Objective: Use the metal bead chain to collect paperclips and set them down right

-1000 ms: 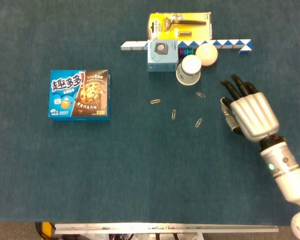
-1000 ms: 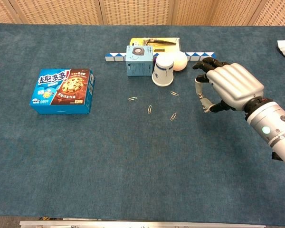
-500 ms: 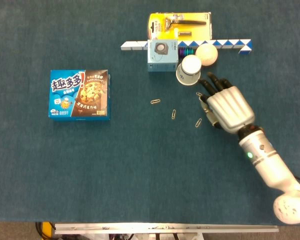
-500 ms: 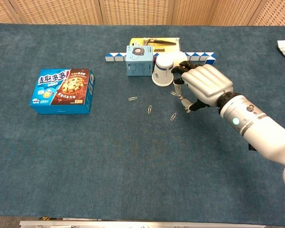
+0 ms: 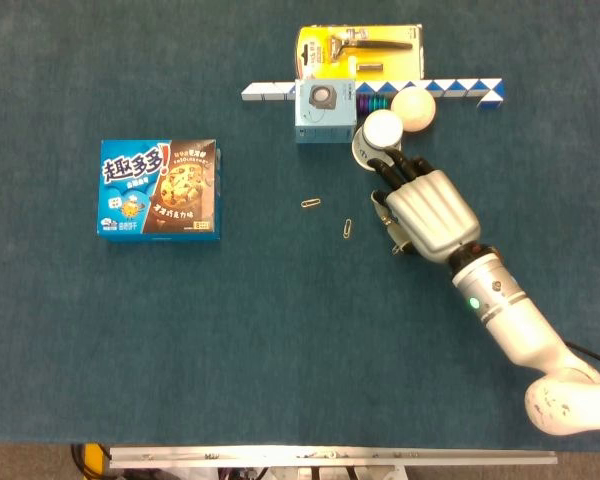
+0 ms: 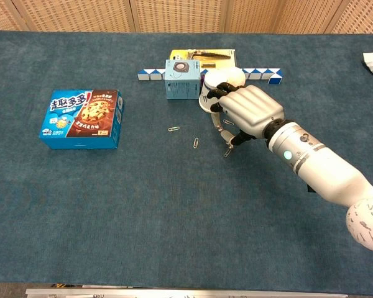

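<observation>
My right hand (image 5: 427, 210) (image 6: 245, 112) hovers low over the paperclips, fingers curled. The thumb's end sits just above one paperclip (image 6: 227, 153), which the hand mostly hides in the head view. Two more paperclips (image 5: 311, 203) (image 5: 348, 228) lie on the blue cloth to the hand's left, apart from it. A further clip under the fingers is hidden. The left hand shows in neither view.
A paper cup (image 5: 378, 135) standing upside down touches or nearly touches my fingertips. Behind it are a white ball (image 5: 414, 105), a small blue box (image 5: 325, 112), a razor pack (image 5: 358, 48) and a blue-white folding puzzle (image 5: 460, 90). A cookie box (image 5: 160, 188) stands far left.
My right hand has moved left and toward the cup, from open cloth at the right to over the rightmost paperclips. The clips to its left have not moved.
</observation>
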Motion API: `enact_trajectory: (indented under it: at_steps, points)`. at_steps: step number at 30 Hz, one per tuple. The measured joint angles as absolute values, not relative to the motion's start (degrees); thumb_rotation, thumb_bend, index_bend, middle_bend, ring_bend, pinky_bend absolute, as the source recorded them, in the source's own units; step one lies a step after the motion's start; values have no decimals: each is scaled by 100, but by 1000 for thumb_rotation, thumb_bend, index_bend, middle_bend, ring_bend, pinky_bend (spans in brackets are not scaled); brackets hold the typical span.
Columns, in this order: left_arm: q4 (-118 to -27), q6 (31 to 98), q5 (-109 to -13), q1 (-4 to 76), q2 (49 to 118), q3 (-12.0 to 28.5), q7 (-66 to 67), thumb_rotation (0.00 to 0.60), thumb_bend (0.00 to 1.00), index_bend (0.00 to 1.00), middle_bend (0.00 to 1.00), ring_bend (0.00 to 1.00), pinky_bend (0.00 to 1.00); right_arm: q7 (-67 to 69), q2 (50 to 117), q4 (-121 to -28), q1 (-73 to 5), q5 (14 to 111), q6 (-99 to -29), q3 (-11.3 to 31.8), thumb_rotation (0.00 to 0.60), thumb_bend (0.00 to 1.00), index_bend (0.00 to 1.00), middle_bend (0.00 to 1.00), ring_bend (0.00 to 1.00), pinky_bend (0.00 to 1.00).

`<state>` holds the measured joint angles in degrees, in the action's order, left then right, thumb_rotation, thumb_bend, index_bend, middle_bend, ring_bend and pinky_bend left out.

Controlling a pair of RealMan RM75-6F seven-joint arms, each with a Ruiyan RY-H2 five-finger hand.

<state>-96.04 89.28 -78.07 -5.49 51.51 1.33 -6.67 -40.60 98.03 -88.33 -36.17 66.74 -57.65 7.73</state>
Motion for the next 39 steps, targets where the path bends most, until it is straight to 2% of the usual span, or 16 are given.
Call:
enact_trajectory:
  at_steps: [20, 39]
  points:
    - [-9561, 8873, -7785, -585, 5099, 176, -858, 600, 246, 435, 294, 169, 315, -4071, 10084, -8667, -4055, 6612, -5668, 852, 600, 366, 562, 157, 60, 219]
    - [-9418, 8771, -7717, -619, 5050, 209, -1201, 600, 246, 435, 294, 169, 316, -3825, 10544, -7950, -4631, 6362, -5325, 1150, 600, 367, 564, 159, 60, 219]
